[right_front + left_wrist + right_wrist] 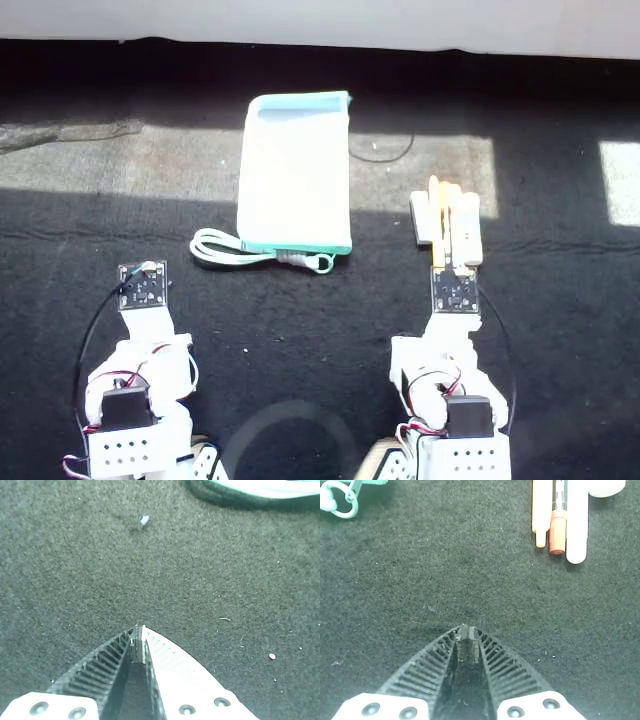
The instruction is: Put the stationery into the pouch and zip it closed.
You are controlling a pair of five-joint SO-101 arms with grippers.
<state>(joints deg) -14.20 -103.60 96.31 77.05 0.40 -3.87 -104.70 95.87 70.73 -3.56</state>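
The pale fabric pouch with teal trim [295,175] lies flat on the black felt table [560,330]. Its long side runs away from the arms. A white looped cord [215,248] trails off the pouch's near corner. A small teal ring pull [342,502] sits at that same near edge.

The stationery [448,225] is a tight little bundle lying well off to the pouch's right, level with its near half and not touching it. It's all still outside the pouch. Up close, the bundle includes a slim peach-orange pen [540,510], a clear pen with an orange cap [558,525] and a fat white marker [577,520], side by side and parallel to the pouch.

The right gripper [467,629] sits on the near side of that bundle, clear of it. Its pincer is pinched together with the tips meeting on nothing. The left gripper [138,630] is over bare felt, nearer the arms than the pouch and out past the cord loop. Its pincer is also pressed tight and empty.
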